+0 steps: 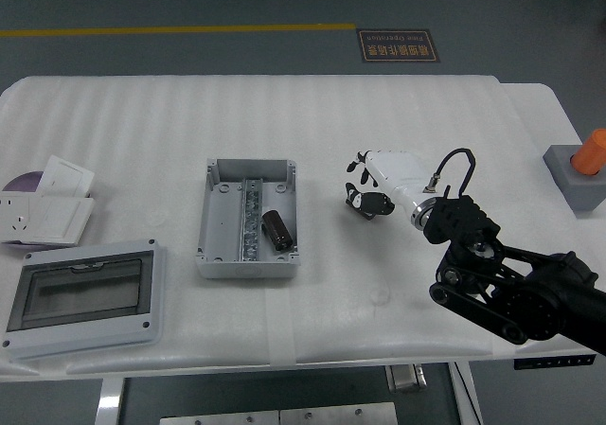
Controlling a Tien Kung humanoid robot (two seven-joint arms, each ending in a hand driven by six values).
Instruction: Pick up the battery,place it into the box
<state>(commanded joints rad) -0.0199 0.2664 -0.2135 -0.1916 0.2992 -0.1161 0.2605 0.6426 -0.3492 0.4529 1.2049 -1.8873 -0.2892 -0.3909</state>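
Lying inside the open grey plastic junction box (247, 219), the dark cylindrical battery (276, 230) rests in the right-hand compartment, just right of the metal terminal rail (250, 219) and near the box's right wall. The robot's right hand (371, 187), white-backed with black fingers, hovers over the white foam-covered table (303, 122) well to the right of the box, its fingers loosely curled and holding a second dark battery. The left hand is out of view. Judging by its look, the battery is a rigid, smooth, fairly dense cylinder that would roll if nudged; any regrasp would best pinch across its middle, from opposite sides of its round body. A clear-windowed grey lid (83, 295) lies at the near left, with a white socket plate (45, 215) beyond it
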